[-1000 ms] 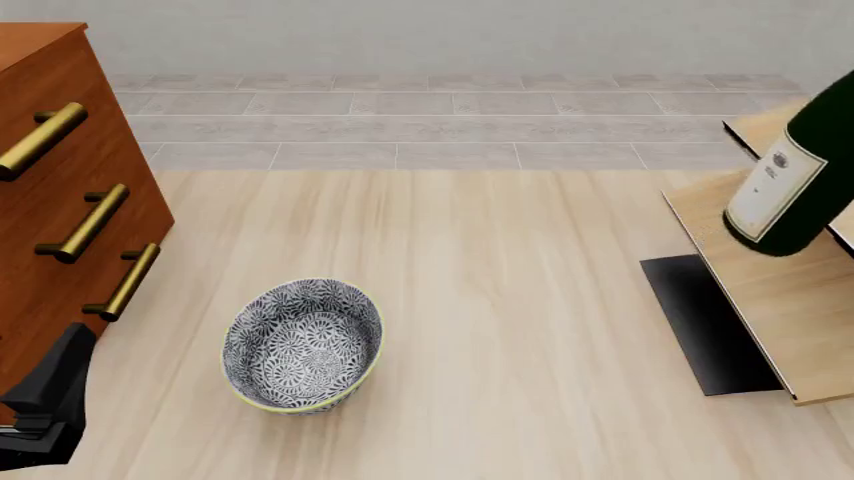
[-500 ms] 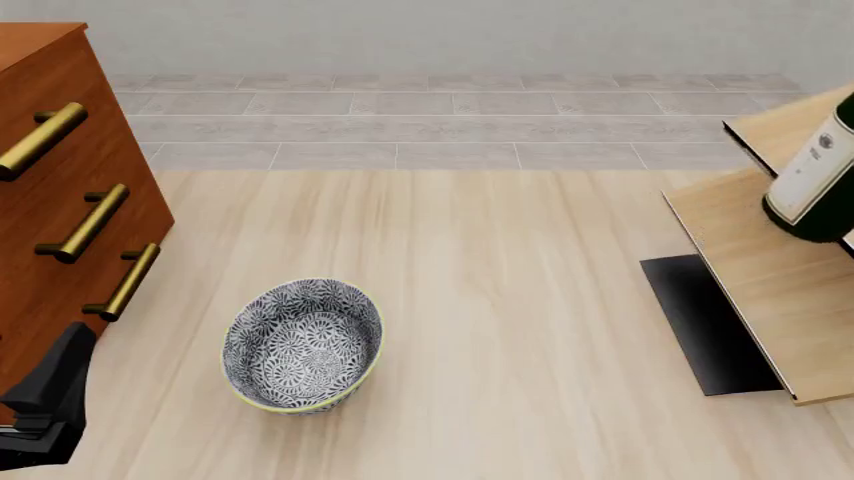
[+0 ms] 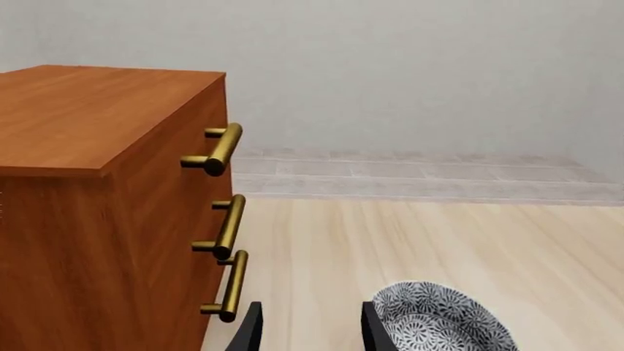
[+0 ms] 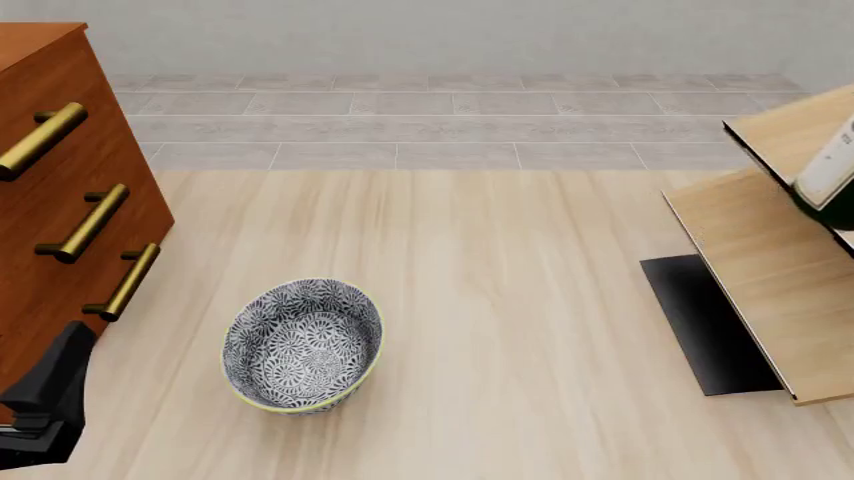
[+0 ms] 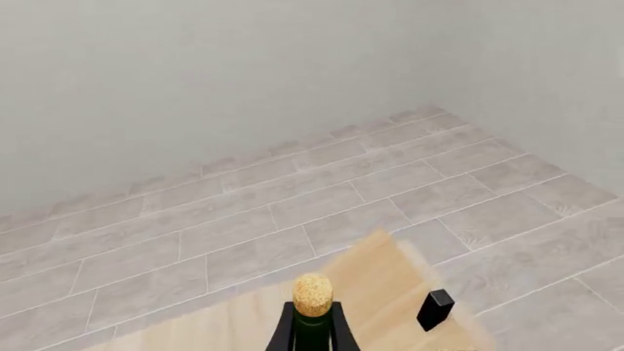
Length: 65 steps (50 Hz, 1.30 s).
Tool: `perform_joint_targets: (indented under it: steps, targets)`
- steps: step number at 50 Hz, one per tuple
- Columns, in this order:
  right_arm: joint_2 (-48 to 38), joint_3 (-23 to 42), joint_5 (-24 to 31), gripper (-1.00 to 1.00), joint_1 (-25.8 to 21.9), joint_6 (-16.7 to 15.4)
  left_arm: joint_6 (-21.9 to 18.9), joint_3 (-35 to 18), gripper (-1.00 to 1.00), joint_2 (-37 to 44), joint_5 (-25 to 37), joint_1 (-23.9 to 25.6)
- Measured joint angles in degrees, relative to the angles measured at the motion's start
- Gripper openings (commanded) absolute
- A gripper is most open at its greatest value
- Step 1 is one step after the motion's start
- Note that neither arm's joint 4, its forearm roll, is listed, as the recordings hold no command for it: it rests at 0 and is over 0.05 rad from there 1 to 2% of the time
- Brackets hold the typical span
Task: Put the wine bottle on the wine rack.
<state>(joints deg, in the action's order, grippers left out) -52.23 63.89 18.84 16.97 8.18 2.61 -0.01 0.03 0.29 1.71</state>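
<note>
Only a sliver of the wine bottle (image 4: 839, 165) shows at the right edge of the front view: its white label and dark green base, tilted above the upper boards of the wine rack (image 4: 754, 265). In the right wrist view its tan cork and dark neck (image 5: 313, 296) stand close in front of the camera, with a tan rack board (image 5: 390, 285) beyond. My right gripper's fingers show on either side of the neck; the bottle stays centred before its camera, held aloft. My left gripper (image 3: 310, 335) is open and empty, low beside the cabinet, and shows at the front view's bottom left (image 4: 40, 410).
A reddish-brown drawer cabinet (image 4: 54, 200) with brass handles stands at the left. A patterned grey bowl (image 4: 304, 343) sits on the table near the left gripper, and shows in the left wrist view (image 3: 443, 322). The rack's black base panel (image 4: 701, 320) lies on the table.
The wine bottle has moved to the right and up over the rack, almost out of the front view. The left arm has not moved.
</note>
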Motion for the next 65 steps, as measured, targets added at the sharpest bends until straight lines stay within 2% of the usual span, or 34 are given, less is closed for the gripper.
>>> perform_joint_targets:
  steps: [27,65]
  targets:
    - [-4.8,0.9,-1.6,-1.0,4.9,2.7,-0.1,0.0,1.0,0.0,0.0,-0.1]
    - [-7.8,-0.3,-4.8,-1.0,7.0,10.2,-0.2,0.0,1.0,0.0,0.2,0.1]
